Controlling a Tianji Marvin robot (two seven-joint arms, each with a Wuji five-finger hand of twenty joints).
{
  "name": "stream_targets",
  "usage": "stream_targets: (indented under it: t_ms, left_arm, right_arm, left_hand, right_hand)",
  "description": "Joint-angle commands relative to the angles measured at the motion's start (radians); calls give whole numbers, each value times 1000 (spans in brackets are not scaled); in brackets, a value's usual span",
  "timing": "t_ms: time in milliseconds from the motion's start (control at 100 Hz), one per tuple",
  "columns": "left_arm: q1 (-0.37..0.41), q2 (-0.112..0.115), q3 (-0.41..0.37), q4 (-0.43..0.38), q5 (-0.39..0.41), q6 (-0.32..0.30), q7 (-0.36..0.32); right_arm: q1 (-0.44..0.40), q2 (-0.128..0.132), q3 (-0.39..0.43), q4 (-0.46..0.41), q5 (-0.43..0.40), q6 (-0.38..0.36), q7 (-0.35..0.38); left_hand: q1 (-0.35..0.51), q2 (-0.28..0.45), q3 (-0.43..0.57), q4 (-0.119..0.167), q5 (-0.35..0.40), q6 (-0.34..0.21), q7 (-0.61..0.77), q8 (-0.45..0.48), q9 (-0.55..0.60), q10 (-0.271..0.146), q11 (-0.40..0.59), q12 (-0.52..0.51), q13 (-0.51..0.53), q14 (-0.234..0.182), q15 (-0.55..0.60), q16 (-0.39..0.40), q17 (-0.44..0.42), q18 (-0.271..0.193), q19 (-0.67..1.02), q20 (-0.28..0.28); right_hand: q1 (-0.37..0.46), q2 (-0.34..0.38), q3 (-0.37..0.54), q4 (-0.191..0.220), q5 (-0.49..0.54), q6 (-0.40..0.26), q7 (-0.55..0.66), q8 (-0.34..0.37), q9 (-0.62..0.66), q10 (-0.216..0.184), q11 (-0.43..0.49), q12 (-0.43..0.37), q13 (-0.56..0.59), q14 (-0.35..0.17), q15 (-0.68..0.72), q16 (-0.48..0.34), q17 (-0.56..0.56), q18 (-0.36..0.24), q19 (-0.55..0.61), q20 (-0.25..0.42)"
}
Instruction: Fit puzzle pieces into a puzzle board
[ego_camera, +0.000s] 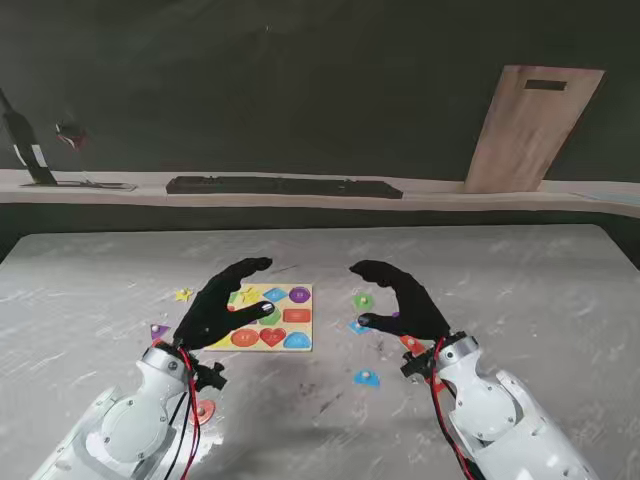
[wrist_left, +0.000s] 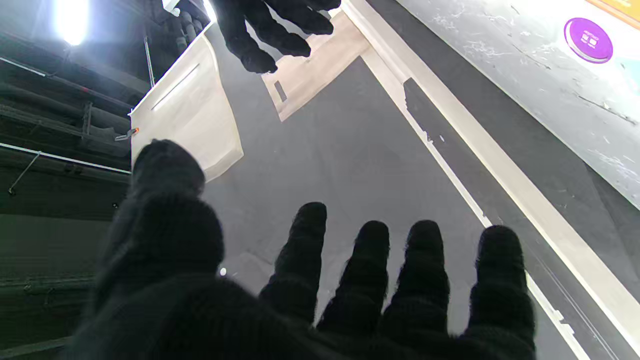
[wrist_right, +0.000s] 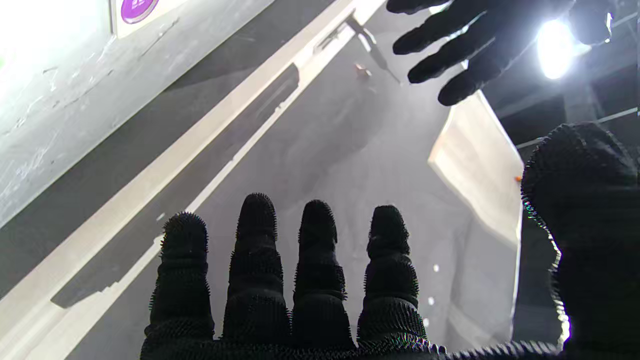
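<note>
Hovering over the desk (ego_camera: 520, 280), both hands hold nothing: your left hand (ego_camera: 222, 303) spreads its fingers (wrist_left: 310, 240) over the left half of the puzzle board (ego_camera: 296, 333), and your right hand (ego_camera: 400, 297) curls loosely, fingers apart, just right of the frame's centre. Both wrist views confirm released fingers with no piece between them.

The puzzle board lies at centre frame, left of the midline, with most recesses still empty; the purple circle (ego_camera: 299, 295) sits at its upper right corner. Which recesses remain empty is partly hidden by your left hand.

Loose pieces lie around it:
- a green round piece (ego_camera: 363, 300), just beside your right fingertips;
- a blue piece (ego_camera: 366, 377), lower and nearer the frame's bottom;
- a yellow star (ego_camera: 183, 295) and a purple piece (ego_camera: 158, 330), left of the board;
- a red piece (ego_camera: 411, 344), mostly hidden under your right wrist;
- an orange piece (ego_camera: 204, 410), beside your left forearm.

The step in hand appears to be choosing the next piece. The green round piece is likely the easiest for your right hand. Lower thumb and index finger onto its small central knob, pinch there and not at the flat rim, and lift straight. Draw your left hand clear of the board first, so you can see the matching recess. Bring the piece down flat over that recess; a tilted piece may catch on the edge.
</note>
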Motion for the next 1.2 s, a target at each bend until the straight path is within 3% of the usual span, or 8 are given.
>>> stream_targets:
  t_ms: [0, 390, 560, 650, 740, 970, 1160, 1190]
  left_arm:
    - [10, -1, -3, -11, -10, 16, -2]
    - [17, 5, 0, -29, 34, 46, -9]
    - [-5, 7, 13, -15, 50, 70, -14]
    - [-15, 13, 20, -7, 105, 103, -19]
    - [-32, 20, 35, 10, 207, 141, -4]
    - [-98, 47, 56, 76, 391, 208, -29]
    - [-197, 72, 81, 173, 448, 230, -130]
    - [-214, 76, 86, 187, 447, 230, -155]
  right_arm:
    - [-2, -2, -4, 0, -34, 4, -9]
    - [18, -8, -25, 23, -31, 1, -25]
    - [11, -12, -25, 15, -41, 16, -44]
    - [5, -12, -21, 7, -55, 17, -55]
    - [-2, -13, -18, -4, -64, 20, -63]
    - [8, -13, -23, 6, -52, 21, -56]
    - [15, -14, -21, 15, -29, 20, -46]
    - [14, -15, -19, 15, -30, 18, -48]
  left_hand:
    - [-24, 1, -20, 16, 0, -30, -18, -5, 20, -15, -10, 5, 9, -49, -16, 12, -13, -88, -19, 9]
    - [-11, 2, -17, 15, 10, -26, -19, -3, 37, -12, -10, 14, 17, -46, -17, 21, -4, -84, -29, 26]
    - [6, 13, -10, 16, -2, -12, -28, -6, 37, -5, -10, 16, 18, -42, -15, 25, 1, -89, -32, 32]
    - [17, 21, -7, 16, -12, -8, -34, -9, 22, -3, -14, 16, 12, -42, -16, 26, 0, -95, -34, 34]
    - [33, 21, -5, 17, -39, 5, -46, -14, -59, 7, -37, 6, -2, -44, -18, 26, 2, -102, -34, 37]
    - [64, 19, 6, 20, -95, -9, -62, -25, -144, 9, -32, -7, -42, -44, -19, 24, -9, -112, -37, 34]
    - [74, 8, 22, 25, -167, -10, -91, -62, -200, 3, -14, -21, -104, -53, -31, 10, -45, -137, -49, 24]
    - [49, -6, 73, 22, -174, -8, -74, -93, -205, 3, -3, -35, -109, -54, -25, -9, -45, -135, -59, 18]
  right_hand:
    - [-1, 15, -27, -2, -26, -1, -31, -2, -3, -38, 6, 4, 3, -9, -5, 19, -6, 2, 12, 20]
    - [31, 56, -89, 16, -7, 0, -21, 6, 10, -33, 25, 12, 22, -11, 14, 33, 7, -3, 19, 36]
    - [65, 100, -174, 40, -26, 10, -25, 4, 3, -33, 40, 18, 27, -10, 28, 40, 14, -6, 23, 43]
    - [59, 121, -226, 60, -26, 4, -21, 3, 6, -33, 42, 19, 29, -10, 31, 41, 15, -4, 25, 45]
    - [46, 75, -169, 69, -13, 4, -14, 5, 11, -34, 51, 22, 36, -11, 39, 44, 20, -4, 32, 48]
    - [44, 74, -160, 68, 2, 1, -8, 5, 22, -33, 54, 23, 45, -10, 47, 48, 24, 2, 38, 50]
    - [45, 72, -159, 67, 8, 0, -5, 4, 29, -33, 59, 25, 51, -10, 55, 53, 25, 8, 48, 55]
    - [45, 73, -159, 67, 8, -1, -4, 4, 30, -33, 60, 26, 52, -11, 57, 54, 26, 8, 49, 56]
